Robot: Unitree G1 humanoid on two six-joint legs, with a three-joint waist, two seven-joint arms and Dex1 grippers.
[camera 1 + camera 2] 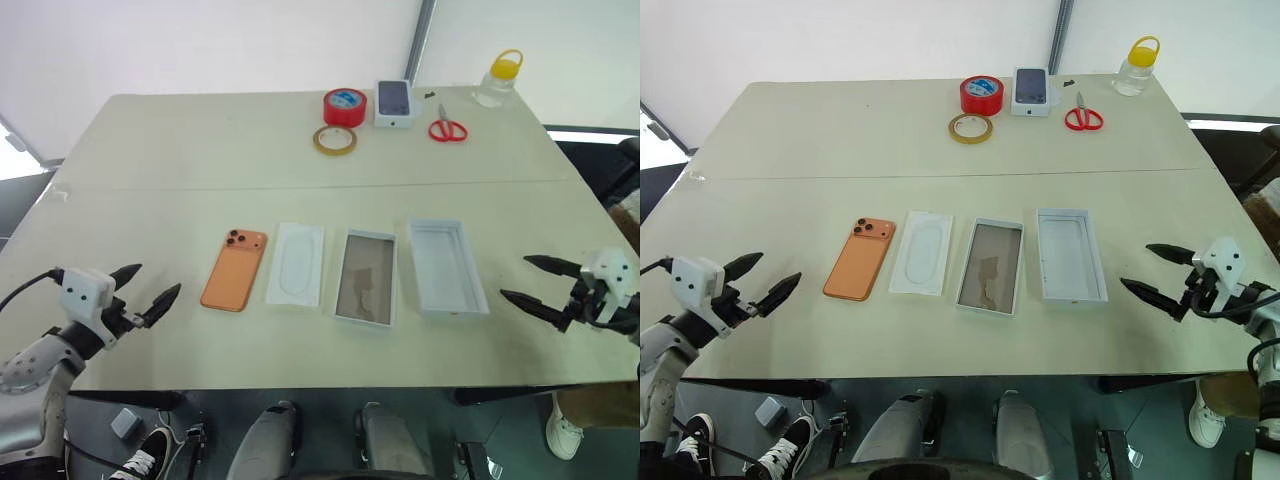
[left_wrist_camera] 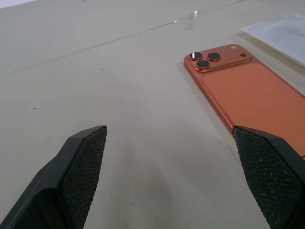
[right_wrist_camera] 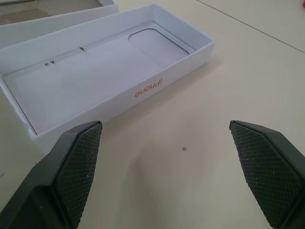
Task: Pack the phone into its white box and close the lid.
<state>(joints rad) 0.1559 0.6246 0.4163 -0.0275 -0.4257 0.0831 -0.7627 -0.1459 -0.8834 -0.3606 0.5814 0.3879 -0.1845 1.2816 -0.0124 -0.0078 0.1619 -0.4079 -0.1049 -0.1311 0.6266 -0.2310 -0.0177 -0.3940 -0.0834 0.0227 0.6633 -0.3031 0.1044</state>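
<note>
Phone [image 1: 234, 270] lies back-up beside white box [image 1: 366, 277], lid [image 1: 447, 268], seemingly untouched.

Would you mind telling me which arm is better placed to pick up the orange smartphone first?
Left, probably: the open left gripper hovers just beside the orange smartphone, while the right gripper sits beyond the all-white cardboard lid.

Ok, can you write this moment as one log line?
phone: on table, unpacked | white box: empty | lid: off | left tool: open | right tool: open
</note>
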